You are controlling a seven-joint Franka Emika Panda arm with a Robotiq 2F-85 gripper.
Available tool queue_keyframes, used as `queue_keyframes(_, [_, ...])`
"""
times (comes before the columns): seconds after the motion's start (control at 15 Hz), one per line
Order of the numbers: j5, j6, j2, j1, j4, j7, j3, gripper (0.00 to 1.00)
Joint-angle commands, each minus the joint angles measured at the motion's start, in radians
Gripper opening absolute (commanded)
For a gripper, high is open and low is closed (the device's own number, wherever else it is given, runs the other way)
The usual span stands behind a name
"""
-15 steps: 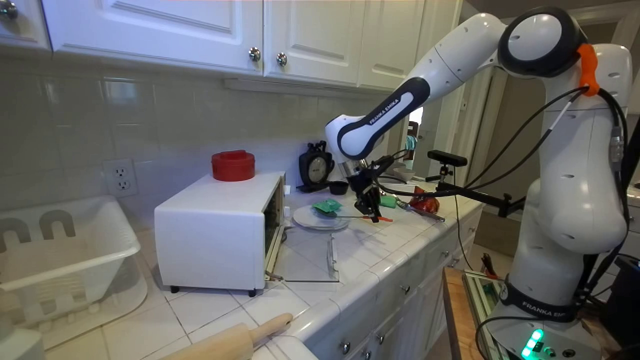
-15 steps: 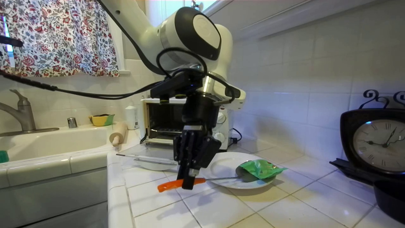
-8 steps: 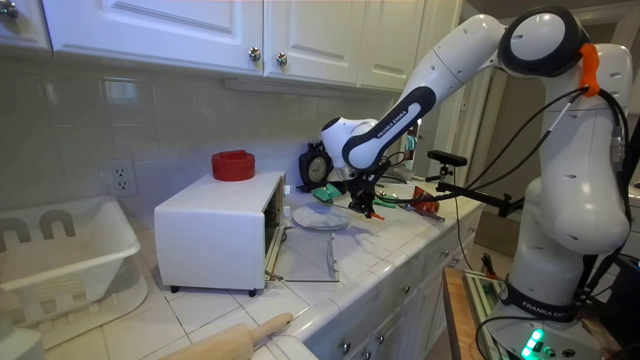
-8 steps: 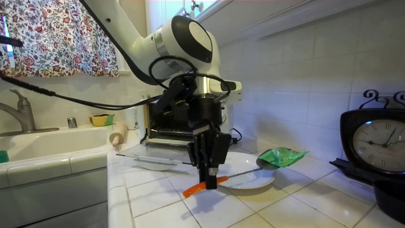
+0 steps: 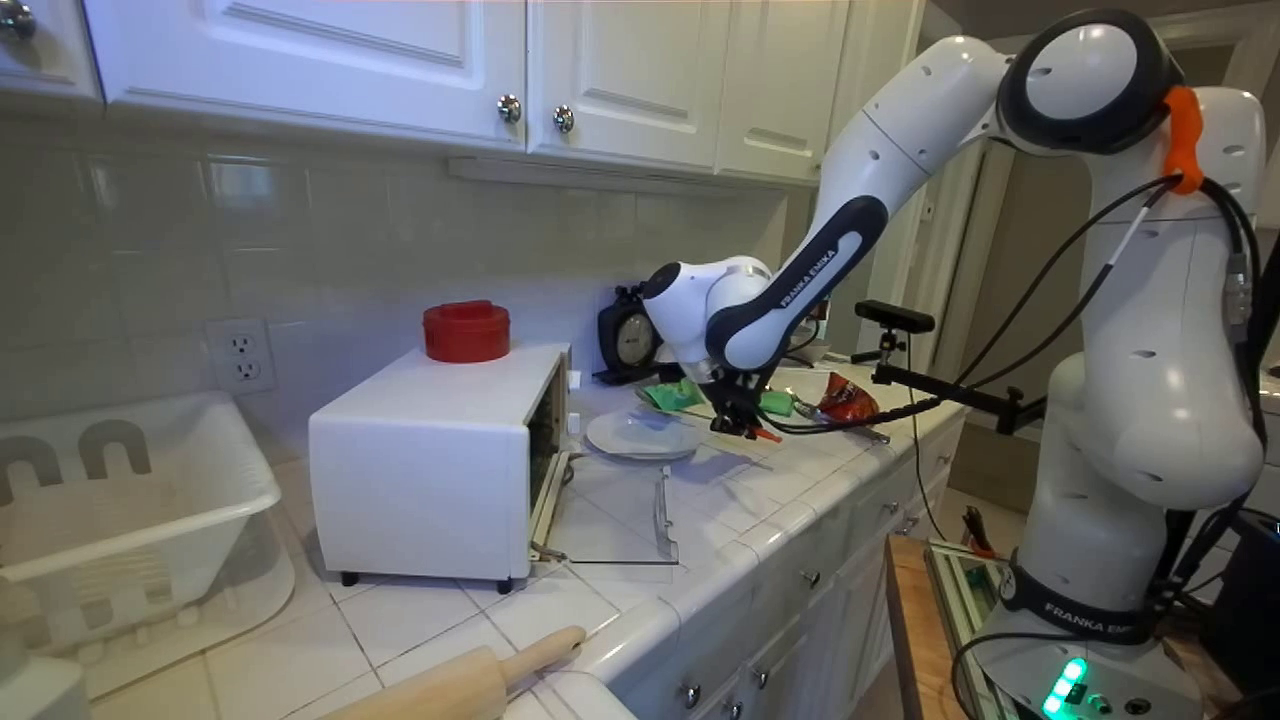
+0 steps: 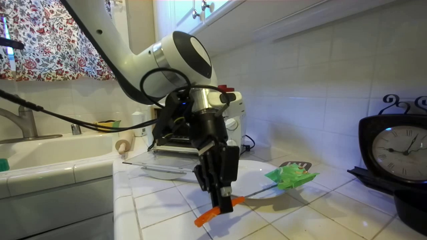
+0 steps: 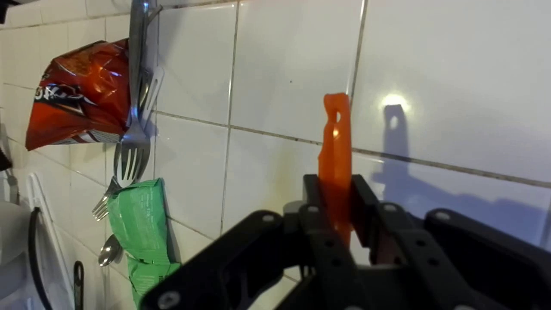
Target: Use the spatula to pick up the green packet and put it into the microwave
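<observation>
My gripper [image 6: 222, 207] is shut on the orange handle [image 7: 336, 155] of a spatula, its fingers on both sides of the handle in the wrist view. The spatula's thin shaft [image 6: 262, 191] leads to a dark slotted blade [image 6: 303, 164]. A green packet [image 6: 291, 177] lies across the shaft and the near part of the blade, hiding part of both. It also shows in an exterior view [image 5: 680, 394]. Both appear raised above the counter, beside the white plate [image 6: 250, 171]. The white microwave [image 5: 430, 480] stands beyond the plate, its glass door [image 5: 620, 520] folded down open.
A red round container [image 5: 466, 332] sits on the microwave. Other green packets [image 7: 138, 219], forks [image 7: 134, 137] and a red chip bag [image 7: 86, 94] lie to one side. A black clock [image 6: 403, 153] stands by the wall. A dish rack [image 5: 245, 480] and rolling pin [image 5: 450, 690] are nearby.
The gripper has moved the spatula and packet from the plate, shifted them away from the microwave and tilted. The packet has slid from the blade toward the handle.
</observation>
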Motion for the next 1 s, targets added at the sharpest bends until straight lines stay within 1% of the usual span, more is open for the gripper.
queue_keyframes(0.0, [-0.026,-0.042,-0.080,0.000,-0.068,-0.063,0.007,0.05])
queue_keyframes(0.27, [-0.022,-0.105,-0.128,-0.005,-0.103,-0.146,0.013,0.05])
queue_keyframes(0.53, [-0.037,-0.153,-0.206,-0.005,-0.158,-0.191,0.023,0.05])
queue_keyframes(0.93, [-0.048,-0.154,-0.362,0.011,-0.280,-0.286,0.077,0.05])
